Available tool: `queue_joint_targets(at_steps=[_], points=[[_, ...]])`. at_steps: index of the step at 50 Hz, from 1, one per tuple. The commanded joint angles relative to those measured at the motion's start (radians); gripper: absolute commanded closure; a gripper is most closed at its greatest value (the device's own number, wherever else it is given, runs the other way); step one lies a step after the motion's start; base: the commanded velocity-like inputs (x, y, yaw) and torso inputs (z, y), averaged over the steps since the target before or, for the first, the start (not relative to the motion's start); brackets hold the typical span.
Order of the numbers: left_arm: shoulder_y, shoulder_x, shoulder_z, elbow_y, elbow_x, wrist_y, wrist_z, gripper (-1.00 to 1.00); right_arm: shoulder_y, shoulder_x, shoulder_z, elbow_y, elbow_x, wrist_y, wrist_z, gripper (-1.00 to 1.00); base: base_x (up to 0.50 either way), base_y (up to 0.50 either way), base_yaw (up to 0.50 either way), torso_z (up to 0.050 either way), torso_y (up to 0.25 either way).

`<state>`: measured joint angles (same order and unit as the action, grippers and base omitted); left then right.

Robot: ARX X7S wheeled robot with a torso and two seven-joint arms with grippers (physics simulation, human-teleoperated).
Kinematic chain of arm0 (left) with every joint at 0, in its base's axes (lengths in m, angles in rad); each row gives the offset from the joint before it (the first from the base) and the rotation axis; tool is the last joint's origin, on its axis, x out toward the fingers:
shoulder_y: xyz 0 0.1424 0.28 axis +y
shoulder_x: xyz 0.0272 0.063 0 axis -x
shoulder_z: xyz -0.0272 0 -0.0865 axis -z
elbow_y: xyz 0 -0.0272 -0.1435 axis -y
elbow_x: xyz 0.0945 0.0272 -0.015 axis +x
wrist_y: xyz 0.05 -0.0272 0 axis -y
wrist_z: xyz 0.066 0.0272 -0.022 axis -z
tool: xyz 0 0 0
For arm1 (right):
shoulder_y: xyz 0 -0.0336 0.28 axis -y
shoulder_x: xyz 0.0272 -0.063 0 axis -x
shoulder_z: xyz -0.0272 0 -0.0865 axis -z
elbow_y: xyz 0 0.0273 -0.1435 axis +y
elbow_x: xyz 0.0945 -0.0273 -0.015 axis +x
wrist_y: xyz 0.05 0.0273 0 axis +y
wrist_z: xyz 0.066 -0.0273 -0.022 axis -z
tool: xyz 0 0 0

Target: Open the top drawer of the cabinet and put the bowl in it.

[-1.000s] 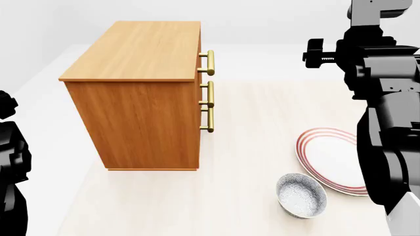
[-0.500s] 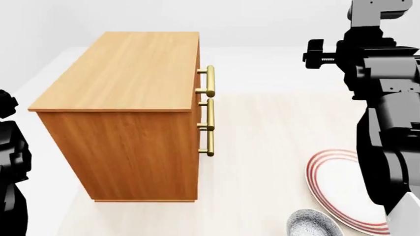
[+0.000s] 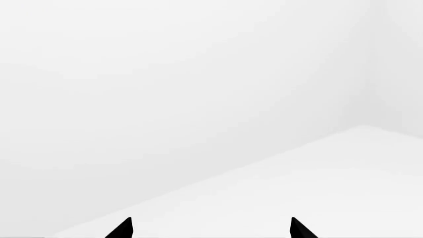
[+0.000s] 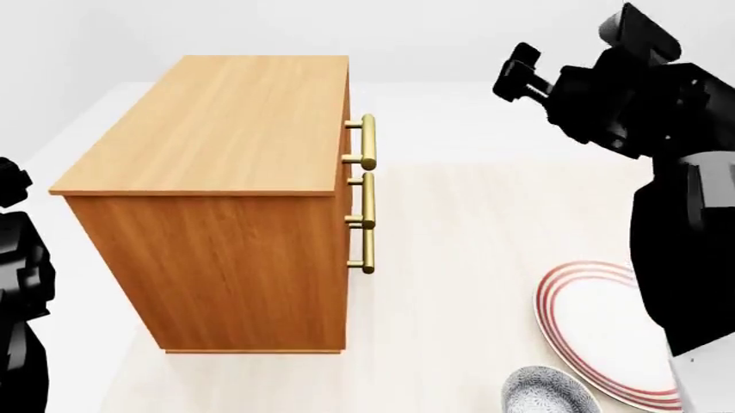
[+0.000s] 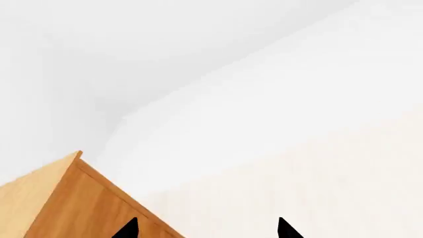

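Cabinet (image 4: 219, 206) stands left of centre on the pale floor, all drawers shut; you see the drawer fronts edge-on only, with the brass handles stacked at the right-hand face, top handle (image 4: 365, 140) uppermost. Bowl (image 4: 549, 391) sits low at the frame's bottom edge, partly cut off, just beside the plate (image 4: 597, 331); whether they touch you cannot tell. Your right gripper (image 5: 206, 229) is raised, well apart from the handles, fingertips set apart with nothing between them, a cabinet corner below it in the wrist view. Left gripper (image 3: 210, 229) likewise spread and empty, facing blank wall. Risks, as judgement: the handles sit close together, so a low approach could catch the middle one and open the wrong drawer. A pull off the drawer's axis could drag or tip the cabinet. A half-opened drawer would leave the bowl little room. Reaching for the bowl, a wide swing could clip the plate.
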<state>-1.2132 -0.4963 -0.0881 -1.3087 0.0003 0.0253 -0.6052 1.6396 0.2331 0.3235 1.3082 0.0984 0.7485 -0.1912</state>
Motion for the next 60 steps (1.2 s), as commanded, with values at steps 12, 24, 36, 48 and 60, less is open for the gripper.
queue_joint_targets(at_steps=[12, 24, 36, 48, 60], points=[[-0.005, 0.002, 0.004, 0.000, 0.001, -0.019, -0.011, -1.00, -0.087, -0.042, 0.580, 0.001, -0.052, 0.201, -0.205, -1.00, 0.00, 0.00, 0.00, 0.000, 0.000], [-0.007, 0.003, 0.014, 0.000, 0.002, -0.023, -0.009, -1.00, -0.139, -0.071, 0.772, 0.001, -0.071, 0.190, -0.231, -1.00, 0.00, 0.00, 0.00, 0.000, 0.000], [-0.005, 0.001, 0.019, 0.000, 0.000, -0.019, -0.003, -1.00, -0.162, -0.095, 0.795, 0.001, -0.103, 0.188, -0.214, -1.00, 0.00, 0.00, 0.00, 0.000, 0.000], [-0.003, 0.001, 0.021, 0.000, 0.000, -0.015, -0.002, -1.00, -0.177, -0.103, 0.760, 0.001, -0.103, 0.123, -0.178, -1.00, 0.00, 0.00, 0.00, 0.000, 0.000], [-0.004, 0.001, 0.025, 0.000, 0.000, -0.019, 0.003, -1.00, -0.204, -0.126, 0.740, 0.001, -0.099, 0.142, -0.193, -1.00, 0.00, 0.00, 0.00, 0.000, 0.000]])
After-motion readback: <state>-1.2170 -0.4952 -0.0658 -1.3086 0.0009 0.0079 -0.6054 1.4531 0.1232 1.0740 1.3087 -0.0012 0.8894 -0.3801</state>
